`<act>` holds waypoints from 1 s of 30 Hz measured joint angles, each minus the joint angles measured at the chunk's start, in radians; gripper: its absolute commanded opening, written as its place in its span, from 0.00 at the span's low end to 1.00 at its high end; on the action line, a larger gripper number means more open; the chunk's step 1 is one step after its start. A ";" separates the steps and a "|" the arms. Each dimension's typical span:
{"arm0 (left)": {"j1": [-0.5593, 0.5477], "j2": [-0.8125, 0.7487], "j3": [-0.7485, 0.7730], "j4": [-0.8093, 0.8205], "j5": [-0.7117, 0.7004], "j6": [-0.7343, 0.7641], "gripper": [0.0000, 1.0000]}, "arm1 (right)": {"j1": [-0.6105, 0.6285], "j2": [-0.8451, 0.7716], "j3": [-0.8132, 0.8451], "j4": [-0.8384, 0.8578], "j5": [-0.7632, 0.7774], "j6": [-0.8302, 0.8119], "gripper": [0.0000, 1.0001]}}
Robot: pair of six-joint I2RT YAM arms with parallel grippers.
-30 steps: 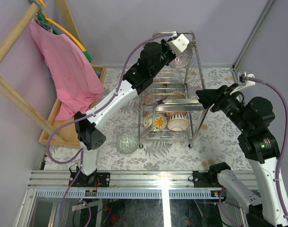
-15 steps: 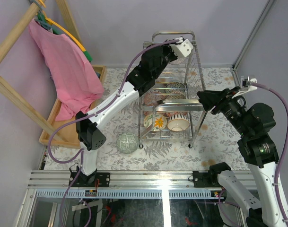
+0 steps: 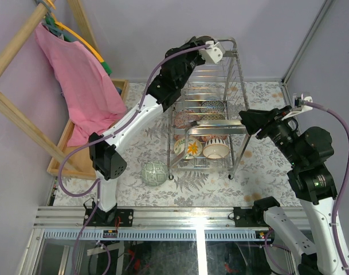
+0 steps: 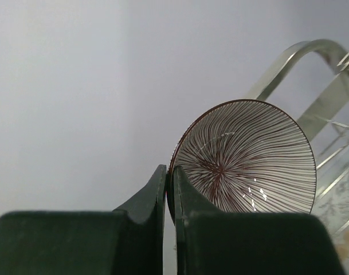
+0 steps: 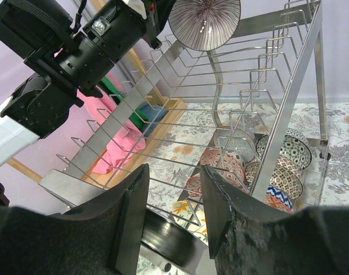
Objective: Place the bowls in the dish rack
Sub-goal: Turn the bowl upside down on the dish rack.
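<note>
Left gripper (image 4: pixel 169 175): jaws clamped on the rim of a brown-striped white ceramic bowl (image 4: pixel 243 154), held over the top tier of the chrome wire dish rack (image 3: pixel 238 80), not yet slotted. Several patterned bowls (image 3: pixel 204 146) sit in the lower tier. One green patterned bowl (image 3: pixel 155 172) is left on the counter (image 3: pixel 260 166). Right gripper (image 5: pixel 174 169): jaws apart at the rack's edge; whether they grip it cannot be told.

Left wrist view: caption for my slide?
Left gripper pinches the rim of a red-and-white striped ceramic bowl beside the top rail of the chrome wire dish rack.

Shiny chrome wire dish rack (image 5: pixel 289 112), glossy glazed striped bowl (image 4: pixel 246 157), matt pink cloth (image 3: pixel 82 86), bare wooden frame (image 3: pixel 16 114).
</note>
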 measured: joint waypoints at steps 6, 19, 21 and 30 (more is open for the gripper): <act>0.021 0.000 -0.015 0.031 0.043 0.070 0.00 | -0.002 -0.001 -0.009 0.016 -0.001 0.000 0.47; -0.012 -0.010 -0.135 0.126 0.115 0.251 0.00 | -0.005 -0.009 -0.032 0.042 -0.001 0.000 0.47; -0.016 -0.021 -0.149 0.128 0.119 0.271 0.00 | -0.005 -0.013 -0.034 0.042 -0.001 -0.001 0.47; -0.028 -0.042 -0.182 0.140 0.115 0.325 0.05 | -0.005 -0.027 -0.041 0.042 0.000 -0.002 0.47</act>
